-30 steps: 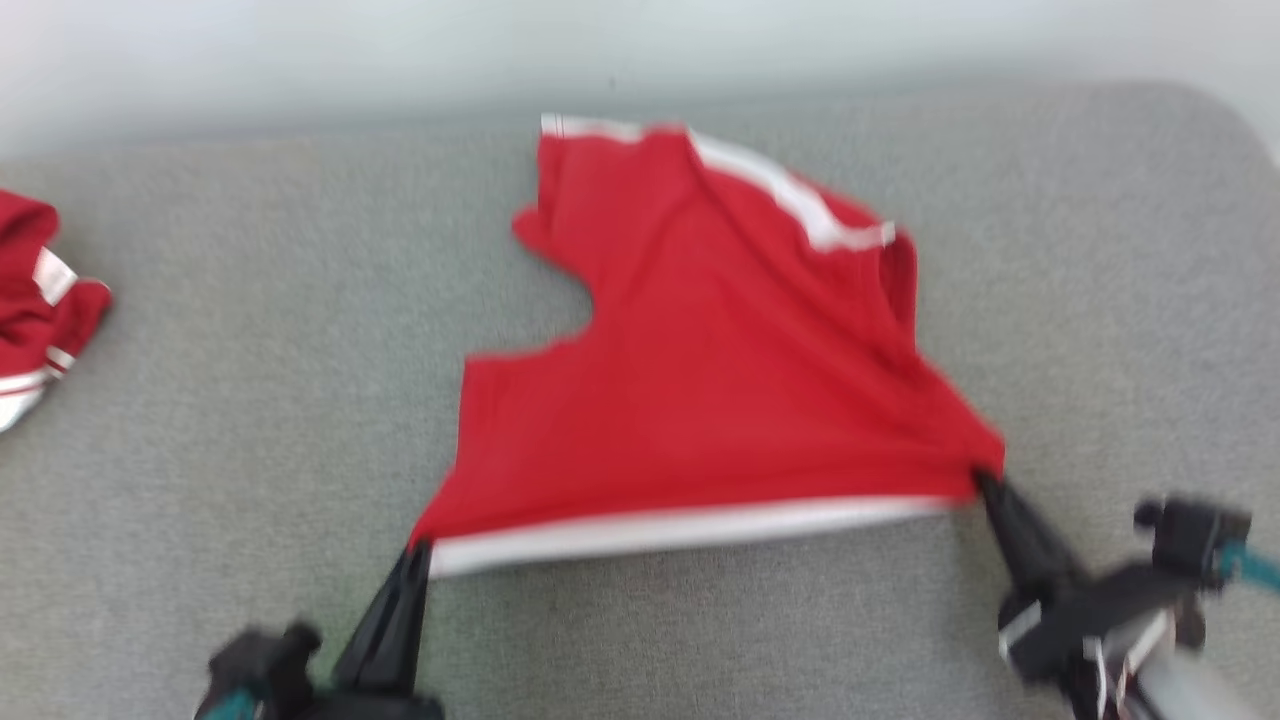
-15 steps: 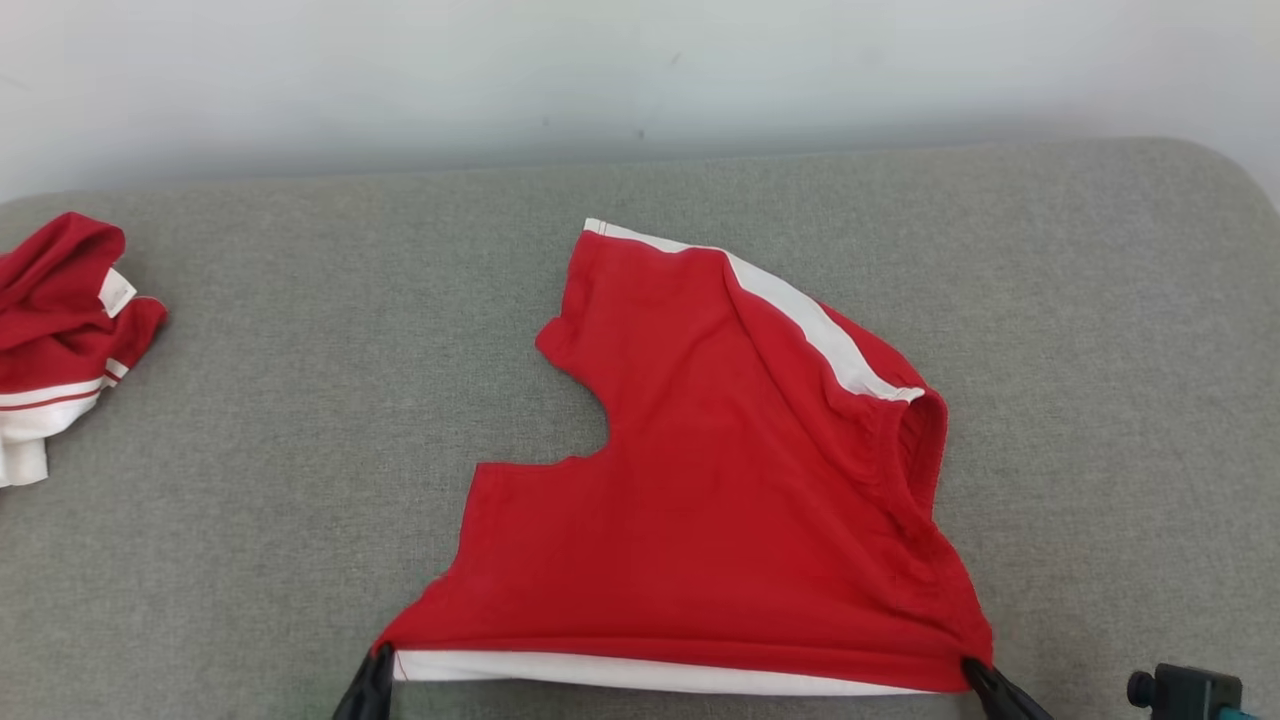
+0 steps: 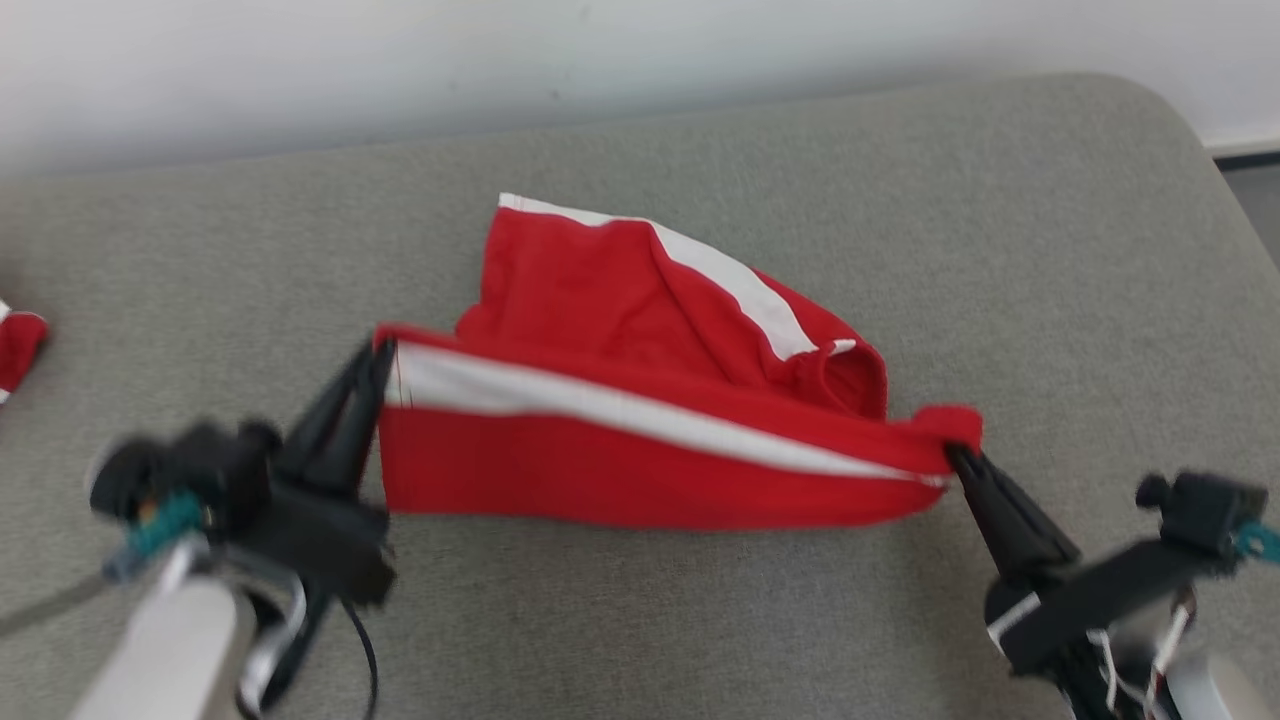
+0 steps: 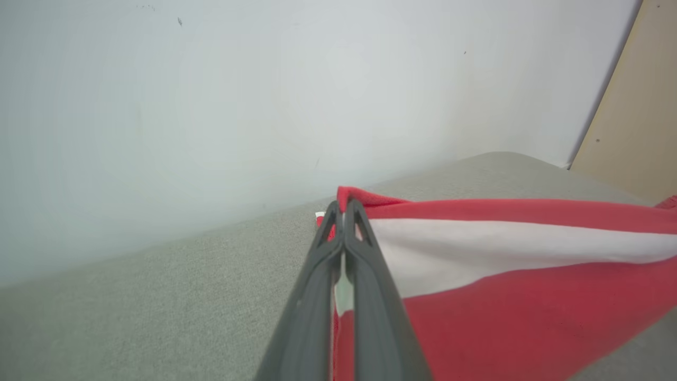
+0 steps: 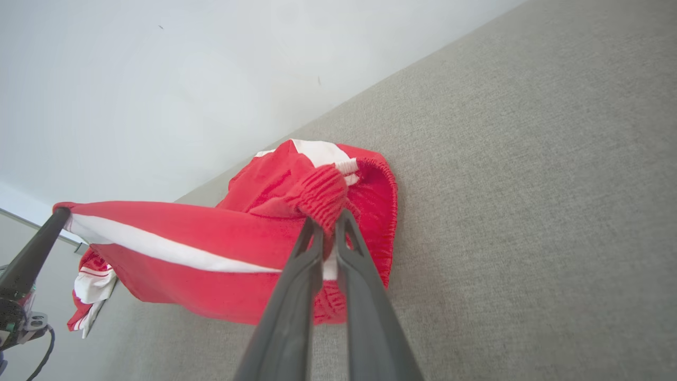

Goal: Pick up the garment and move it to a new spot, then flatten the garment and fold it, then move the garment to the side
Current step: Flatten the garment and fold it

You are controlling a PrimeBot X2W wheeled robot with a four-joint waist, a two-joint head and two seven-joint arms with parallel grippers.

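The garment, a red jersey with white and striped trim, lies crumpled at the far left edge [image 3: 16, 350] of the grey cushion and shows past the shorts in the right wrist view [image 5: 89, 286]. Neither gripper touches it. A smaller pair of red shorts [image 3: 620, 470] with a white side stripe hangs stretched between my grippers. My left gripper [image 3: 385, 352] is shut on one corner [image 4: 342, 203]. My right gripper [image 3: 952, 455] is shut on the elastic waistband corner [image 5: 325, 219]. The lifted edge sits above the cushion, and the rest of the shorts [image 5: 370, 211] lies bunched behind it.
The grey upholstered cushion [image 3: 1040, 230] spreads under everything, with bare fabric in front of and to the right of the shorts. A pale wall [image 3: 640, 50] runs along its far edge. Its rounded right corner [image 3: 1190, 120] drops to the floor.
Both grippers have lifted the near edge of the shorts off the cushion and carried it toward the wall, over the rest of the cloth. The head camera has also shifted.
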